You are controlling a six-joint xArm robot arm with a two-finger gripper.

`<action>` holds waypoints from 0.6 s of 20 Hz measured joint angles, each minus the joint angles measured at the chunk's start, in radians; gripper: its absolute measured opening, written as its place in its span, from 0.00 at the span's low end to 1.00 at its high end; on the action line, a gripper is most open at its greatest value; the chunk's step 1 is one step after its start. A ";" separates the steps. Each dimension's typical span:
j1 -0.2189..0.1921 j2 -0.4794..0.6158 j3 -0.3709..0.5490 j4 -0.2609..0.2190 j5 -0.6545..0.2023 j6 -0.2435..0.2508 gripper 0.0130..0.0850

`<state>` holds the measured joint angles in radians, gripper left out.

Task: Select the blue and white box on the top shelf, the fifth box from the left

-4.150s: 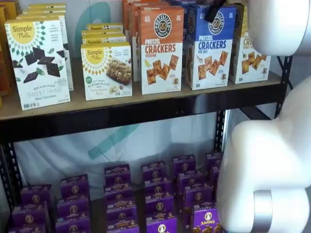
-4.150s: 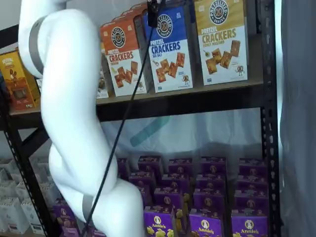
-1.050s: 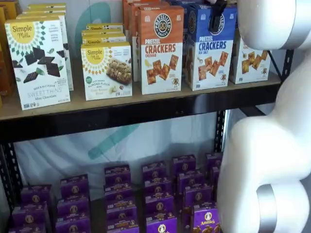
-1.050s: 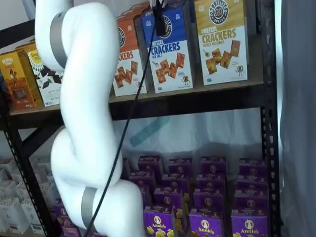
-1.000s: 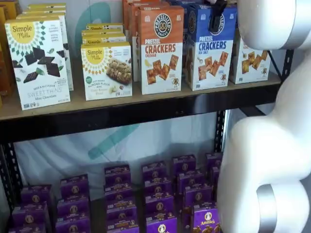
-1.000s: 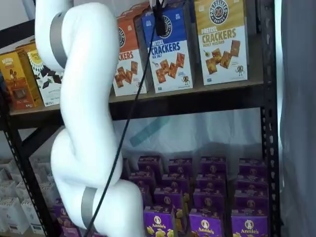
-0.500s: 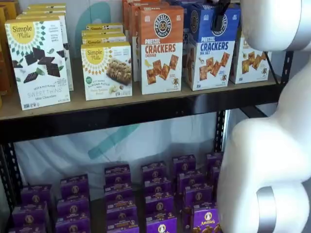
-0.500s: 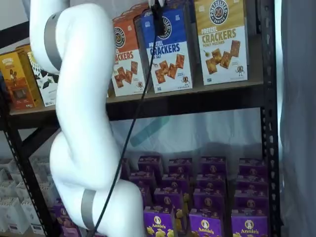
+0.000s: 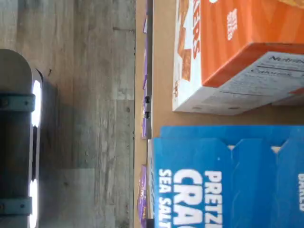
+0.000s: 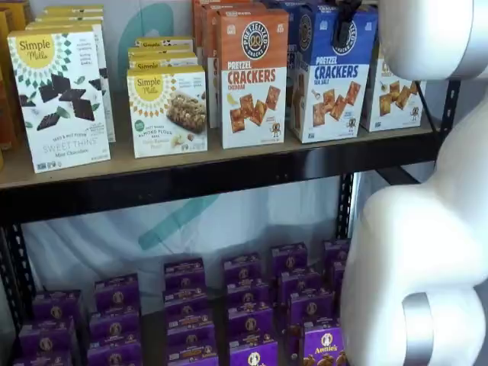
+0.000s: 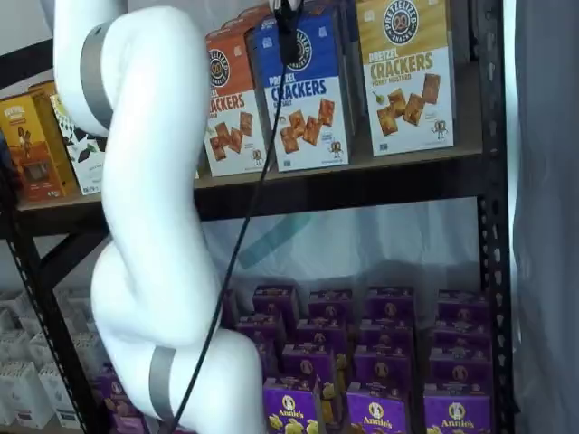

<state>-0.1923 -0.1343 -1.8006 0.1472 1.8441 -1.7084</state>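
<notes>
The blue and white box (image 10: 332,84) stands on the top shelf (image 10: 152,162), between an orange-topped cracker box (image 10: 253,76) and a yellow-topped one (image 10: 393,95). It leans a little out of line with its neighbours. It shows in both shelf views (image 11: 303,108), and its blue top fills part of the wrist view (image 9: 223,180). My gripper (image 10: 345,19) comes down from above. A black finger lies on the box's front face over the round logo (image 11: 288,36). The fingers are closed on the box's top edge.
My white arm (image 10: 419,252) fills the right side and stands in front of the shelves (image 11: 149,226), with a black cable (image 11: 244,226) hanging from the gripper. Simple Mills boxes (image 10: 61,99) stand to the left. Purple boxes (image 10: 252,305) fill the lower shelf.
The blue and white box has tilted and shifted slightly toward the front edge with the finger on it. The arm has shifted a little.
</notes>
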 joint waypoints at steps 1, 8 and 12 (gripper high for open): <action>-0.001 -0.006 0.003 0.000 0.004 0.000 0.61; -0.023 -0.104 0.076 0.004 0.027 -0.017 0.61; -0.044 -0.169 0.129 0.019 0.059 -0.029 0.61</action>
<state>-0.2359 -0.3033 -1.6719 0.1664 1.9033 -1.7377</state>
